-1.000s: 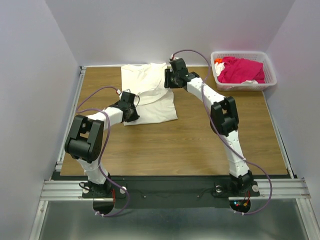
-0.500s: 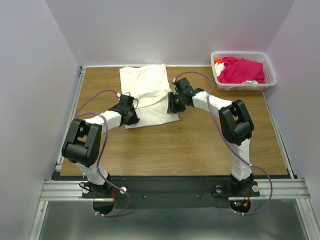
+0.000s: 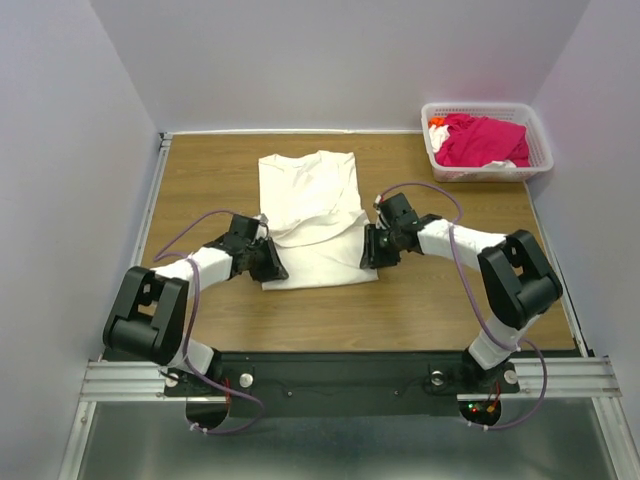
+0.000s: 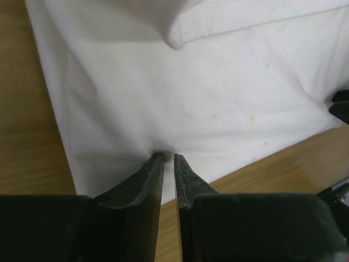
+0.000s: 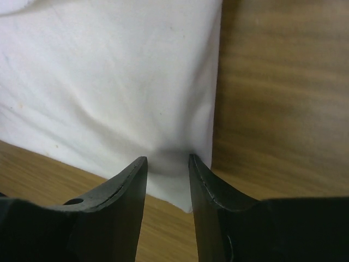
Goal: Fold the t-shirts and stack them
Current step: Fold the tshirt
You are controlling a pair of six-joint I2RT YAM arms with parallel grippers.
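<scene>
Grip first: my left gripper (image 4: pixel 168 155) is pressed down at the near hem of the white shirt (image 3: pixel 315 215), its 2 fingers almost together with the cloth lying under the narrow gap between them. My right gripper (image 5: pixel 166 158) is pressed down at the same hem near the shirt's right corner; its 2 fingers stand a little wider, with shadowed cloth lying under the gap and the shirt's right edge running just beside the right finger. Both grippers sit low over the table (image 3: pixel 420 300), 1 at each near corner of the shirt. The shirt lies flat in the middle of the table as a tall rectangle, with a folded flap crossing its middle. The pink shirt (image 3: pixel 480 138) lies heaped in the basket (image 3: pixel 541 152) at the far right corner, well apart from both grippers.
</scene>
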